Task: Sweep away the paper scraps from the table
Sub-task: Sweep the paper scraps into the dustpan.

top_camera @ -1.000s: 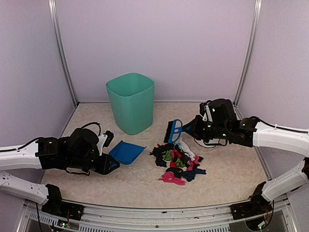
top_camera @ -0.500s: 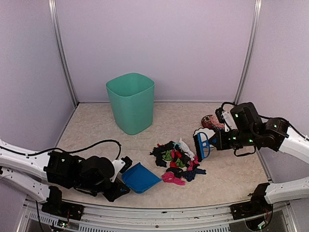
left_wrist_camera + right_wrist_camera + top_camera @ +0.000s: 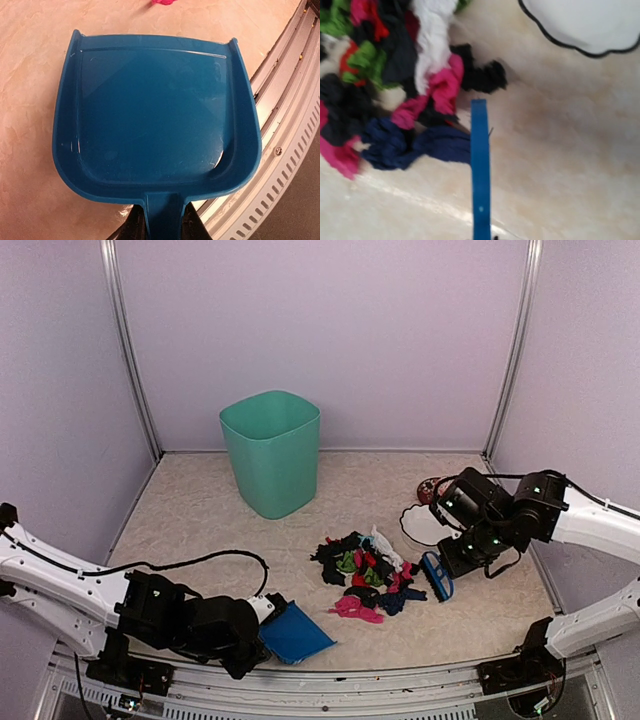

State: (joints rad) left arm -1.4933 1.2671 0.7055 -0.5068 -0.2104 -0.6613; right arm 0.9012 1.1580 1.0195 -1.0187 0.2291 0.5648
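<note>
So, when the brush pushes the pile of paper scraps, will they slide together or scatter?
Probably light: the paper scraps are small crumpled bits, so they should slide easily on the smooth table. Being a loose pile, some may scatter or roll past the narrow brush.

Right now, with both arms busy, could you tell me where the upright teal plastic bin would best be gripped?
Take the teal plastic bin by its near rim, coming straight down with one finger inside the wall and one outside. It stands upright, mouth open, and its body looks too wide for jaws to span, so the thin top edge is probably the only hold.
</note>
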